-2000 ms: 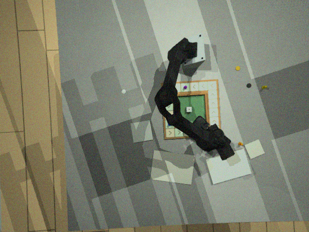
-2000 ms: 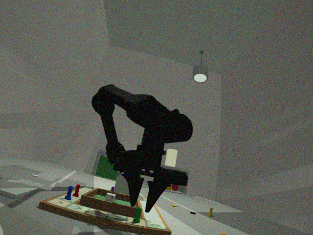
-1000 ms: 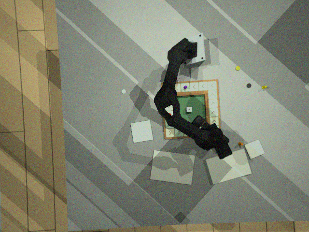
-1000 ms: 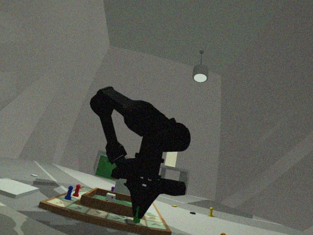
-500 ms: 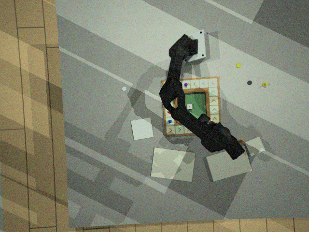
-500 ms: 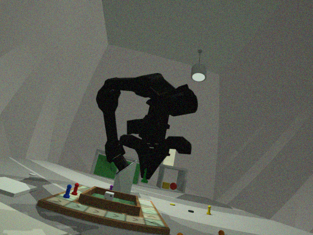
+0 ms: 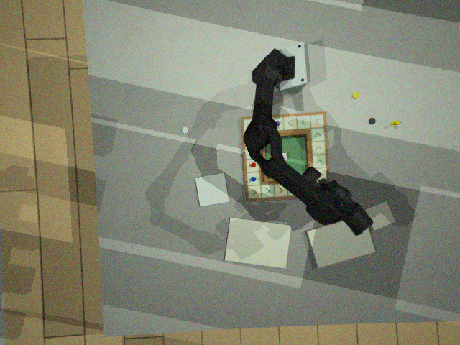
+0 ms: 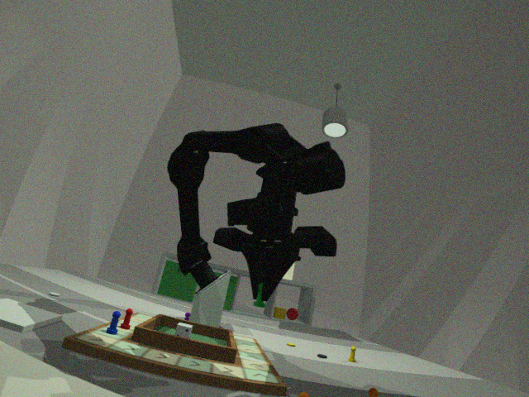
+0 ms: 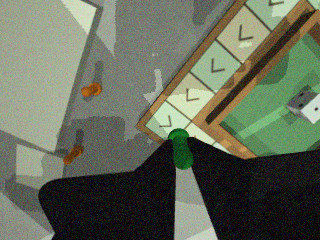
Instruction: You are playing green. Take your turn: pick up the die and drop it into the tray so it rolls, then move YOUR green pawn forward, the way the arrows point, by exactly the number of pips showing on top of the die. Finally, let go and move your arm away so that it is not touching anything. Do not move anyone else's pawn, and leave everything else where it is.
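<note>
My gripper is shut on the green pawn and holds it upright in the exterior view, raised above the board, near its corner in the wrist view. The arm hides gripper and pawn in the top view. The white die lies in the green-floored tray; its top pips are not clearly readable. The red pawn, blue pawn and purple pawn stand on the board's track.
Two orange pawns stand beside pale slabs. A smaller slab lies left of the board. A yellow pawn, yellow disc and dark disc are right; a white disc is left.
</note>
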`<state>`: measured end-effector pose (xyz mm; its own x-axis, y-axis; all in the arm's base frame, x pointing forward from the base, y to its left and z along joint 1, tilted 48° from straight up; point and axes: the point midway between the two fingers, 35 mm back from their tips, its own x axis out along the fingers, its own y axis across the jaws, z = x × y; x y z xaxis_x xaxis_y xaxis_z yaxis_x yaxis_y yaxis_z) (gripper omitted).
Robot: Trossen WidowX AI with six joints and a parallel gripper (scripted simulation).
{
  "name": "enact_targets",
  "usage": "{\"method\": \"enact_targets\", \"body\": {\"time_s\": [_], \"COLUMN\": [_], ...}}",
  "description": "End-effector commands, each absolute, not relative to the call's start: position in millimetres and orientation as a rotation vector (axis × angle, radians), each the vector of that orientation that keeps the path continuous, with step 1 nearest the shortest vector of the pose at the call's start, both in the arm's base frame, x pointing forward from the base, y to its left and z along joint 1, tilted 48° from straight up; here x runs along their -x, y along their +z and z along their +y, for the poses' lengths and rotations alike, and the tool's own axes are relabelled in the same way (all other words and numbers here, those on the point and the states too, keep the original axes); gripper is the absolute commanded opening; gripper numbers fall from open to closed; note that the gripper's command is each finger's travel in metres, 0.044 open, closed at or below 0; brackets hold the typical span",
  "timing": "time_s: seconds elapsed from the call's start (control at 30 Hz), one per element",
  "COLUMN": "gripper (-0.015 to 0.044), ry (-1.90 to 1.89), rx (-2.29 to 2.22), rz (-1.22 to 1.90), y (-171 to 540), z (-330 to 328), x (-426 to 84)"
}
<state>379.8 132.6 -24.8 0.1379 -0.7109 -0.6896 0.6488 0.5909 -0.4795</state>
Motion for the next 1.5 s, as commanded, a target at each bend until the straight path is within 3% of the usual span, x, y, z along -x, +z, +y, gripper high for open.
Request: {"method": "enact_targets", "body": {"time_s": [0.0,1.03,1.47], "gripper": [0.0000,0.0000,0.0341], "ry": [-0.994,-0.995,-0.993], "rx": [0.099,0.101,0.097], "rz": [1.054,1.053,1.054], "y": [-64.0,-105.1,-76.0], "z": [117.3,77.3,110.6], "x": [-378.2,-384.6,-381.1]}}
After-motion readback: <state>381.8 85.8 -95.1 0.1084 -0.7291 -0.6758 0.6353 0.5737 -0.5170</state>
